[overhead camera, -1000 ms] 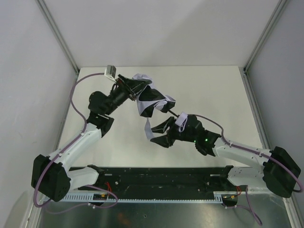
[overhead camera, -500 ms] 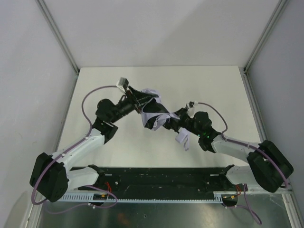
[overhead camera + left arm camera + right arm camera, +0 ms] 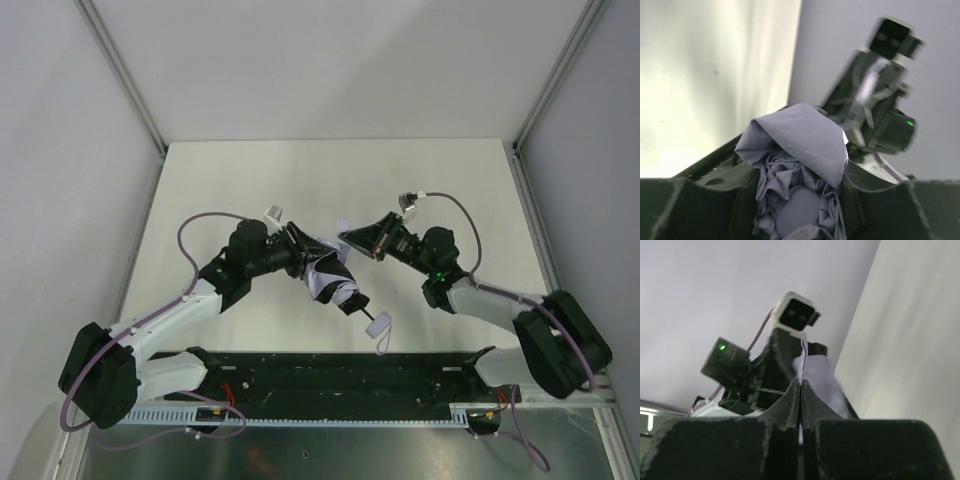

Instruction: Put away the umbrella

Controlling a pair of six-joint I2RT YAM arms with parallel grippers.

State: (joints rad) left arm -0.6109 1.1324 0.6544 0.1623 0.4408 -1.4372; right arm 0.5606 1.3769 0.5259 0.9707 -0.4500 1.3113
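While my left end effector (image 3: 298,256) is clamped on the umbrella (image 3: 328,276), the left wrist view shows the lavender-grey fabric bunched and crumpled between its 2 fingers (image 3: 700,200), with 1 flap folded over the top. From that grip the thin black shaft (image 3: 357,303) slants toward the near right. It ends in the small pale handle (image 3: 378,322) and its loop strap (image 3: 381,343), close to the front edge of the pale surface (image 3: 300,180). I cannot tell whether the handle touches the surface. My right end effector (image 3: 347,238) sits just beside the far right of the fabric, pointing at it, and I cannot tell if they touch. Its 2 fingers (image 3: 785,410) are pressed together at the tips.
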